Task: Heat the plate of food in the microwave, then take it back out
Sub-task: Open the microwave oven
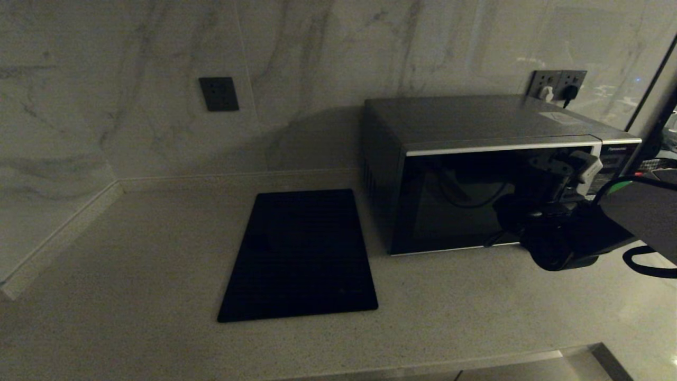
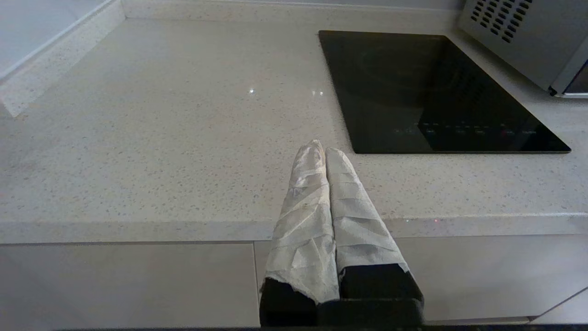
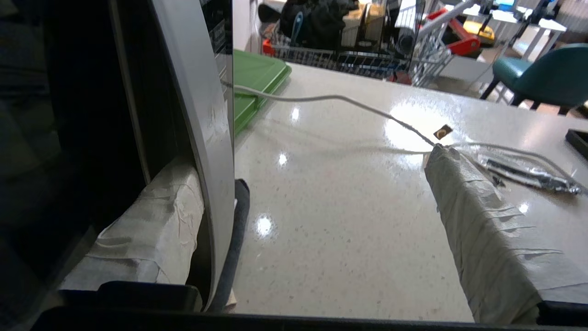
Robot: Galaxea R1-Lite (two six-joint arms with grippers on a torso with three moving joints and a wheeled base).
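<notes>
The microwave point(image 1: 476, 159) was set at the right rear of the countertop point(image 1: 132, 264), against the wall. The cooktop panel point(image 1: 301, 256) was laid flat just to its left. A wall socket point(image 1: 218, 93) was mounted behind and above the panel. A green board point(image 3: 255, 85) and a cord point(image 3: 330, 99) were placed beside the microwave's right side.

Marble wall point(image 1: 132, 79) (dimly lit) behind a speckled countertop point(image 1: 132, 254).

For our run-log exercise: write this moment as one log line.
right gripper: open, one of its fingers behind microwave handle strip | left gripper: shut, parked over counter | door: closed | plate: not visible
</notes>
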